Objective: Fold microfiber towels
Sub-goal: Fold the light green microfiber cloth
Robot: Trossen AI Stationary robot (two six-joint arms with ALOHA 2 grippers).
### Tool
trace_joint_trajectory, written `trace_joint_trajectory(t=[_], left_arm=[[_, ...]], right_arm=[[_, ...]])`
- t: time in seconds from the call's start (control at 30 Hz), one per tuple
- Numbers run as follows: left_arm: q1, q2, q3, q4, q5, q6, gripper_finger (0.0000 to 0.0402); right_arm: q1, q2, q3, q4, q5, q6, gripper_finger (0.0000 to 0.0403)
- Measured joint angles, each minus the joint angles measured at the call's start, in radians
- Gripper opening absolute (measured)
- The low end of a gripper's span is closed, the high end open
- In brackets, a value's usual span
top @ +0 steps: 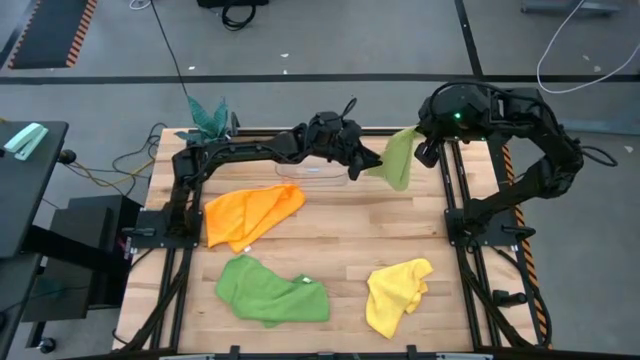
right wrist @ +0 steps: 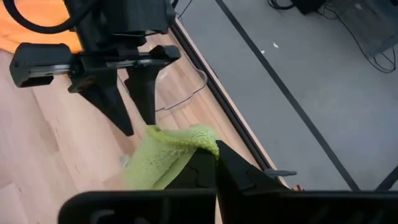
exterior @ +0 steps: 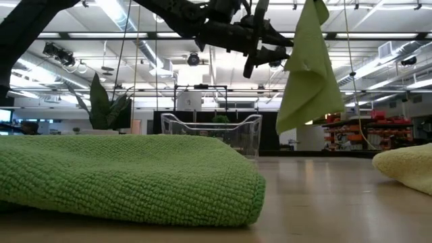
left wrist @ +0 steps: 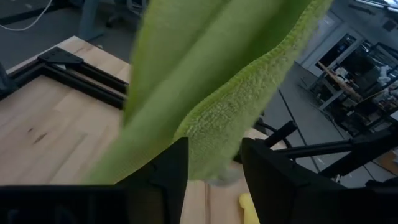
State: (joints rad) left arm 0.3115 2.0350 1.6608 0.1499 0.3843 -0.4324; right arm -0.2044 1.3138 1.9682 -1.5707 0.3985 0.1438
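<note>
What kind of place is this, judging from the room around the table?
Probably a robotics lab or workshop hall: an open ceiling with strip lights, bare grey concrete floor with loose cables, and shelving racks behind the wooden table.

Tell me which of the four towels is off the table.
The light lime green towel, hanging in the air from the shut right gripper beside the left gripper. The orange towel, darker green towel and yellow towel lie crumpled on the table.

No legible text, label, brand, number or sign appears anywhere on the table, the towels, the arms or in the room behind them.
</note>
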Motion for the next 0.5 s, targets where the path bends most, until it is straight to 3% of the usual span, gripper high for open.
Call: trace_joint_trajectory(t=[0.5], left_arm=[[0.018,0.0,0.0,-0.014,0.002,0.006,0.0154]], right_arm=[[0.0,0.0,0.0,0.0,0.0,0.002,0.0]])
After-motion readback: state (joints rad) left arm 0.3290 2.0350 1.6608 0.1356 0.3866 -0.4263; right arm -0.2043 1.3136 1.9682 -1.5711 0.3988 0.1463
